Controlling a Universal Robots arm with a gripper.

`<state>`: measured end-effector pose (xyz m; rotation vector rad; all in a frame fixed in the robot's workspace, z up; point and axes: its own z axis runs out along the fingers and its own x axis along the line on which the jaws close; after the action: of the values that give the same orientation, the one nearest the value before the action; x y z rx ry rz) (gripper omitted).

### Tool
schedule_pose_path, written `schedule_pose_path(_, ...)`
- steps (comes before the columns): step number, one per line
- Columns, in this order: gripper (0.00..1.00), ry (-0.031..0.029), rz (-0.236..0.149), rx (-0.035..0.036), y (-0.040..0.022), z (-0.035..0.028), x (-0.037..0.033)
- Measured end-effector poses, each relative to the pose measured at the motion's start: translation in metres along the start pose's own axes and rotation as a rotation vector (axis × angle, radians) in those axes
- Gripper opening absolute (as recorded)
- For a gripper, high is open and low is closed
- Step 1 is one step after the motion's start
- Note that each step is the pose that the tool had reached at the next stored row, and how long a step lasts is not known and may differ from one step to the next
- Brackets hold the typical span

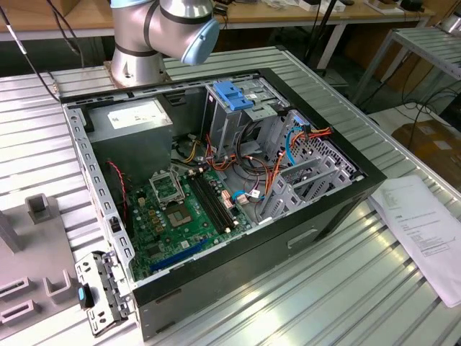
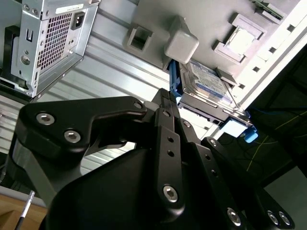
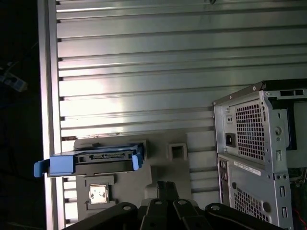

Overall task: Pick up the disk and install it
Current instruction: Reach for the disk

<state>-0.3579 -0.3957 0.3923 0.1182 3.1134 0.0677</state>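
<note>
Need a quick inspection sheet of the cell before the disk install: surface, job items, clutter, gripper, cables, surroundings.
Surface: ribbed aluminium table carrying a grey fixture plate.
Job's things: the disk, in blue rails, stands on edge in the fixture plate, not yet picked up. The open computer case lies on the table.
Clutter: paper sheets at the exterior view's right; a metal bracket by the case's corner.
Grippers: the gripper is near the disk, apart from it in the first wrist view.
Cables: orange, blue and red leads inside the case.
Surroundings: wooden benches behind the arm's base.
</note>
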Motion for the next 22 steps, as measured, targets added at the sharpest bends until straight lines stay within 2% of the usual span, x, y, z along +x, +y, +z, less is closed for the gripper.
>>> schedule_pose_path(3,0.11,0.0,0.0,0.0001,-0.0003,-0.0002,0.0088)
schedule_pose_path(6,0.11,0.0,0.0,0.0001,0.0004,-0.0006,0.0248)
schedule_pose_path(7,0.11,-0.0001,0.0,0.0001,0.0006,-0.0006,0.0278)
schedule_pose_path(12,0.11,-0.0001,0.001,0.0001,0.0035,-0.0014,0.0667)
schedule_pose_path(14,0.11,0.0,0.0,0.0002,0.0037,-0.0016,0.0743)
schedule_pose_path(15,0.11,0.0,0.0,0.0001,0.0037,-0.0018,0.081)
schedule_pose_path(16,0.11,0.0,0.001,0.0001,0.0035,-0.002,0.0932)
schedule_pose_path(17,0.11,0.0,0.001,0.0001,0.0033,-0.0022,0.0993)
schedule_pose_path(22,0.11,0.0,0.001,0.0001,0.0033,-0.0022,0.0995)
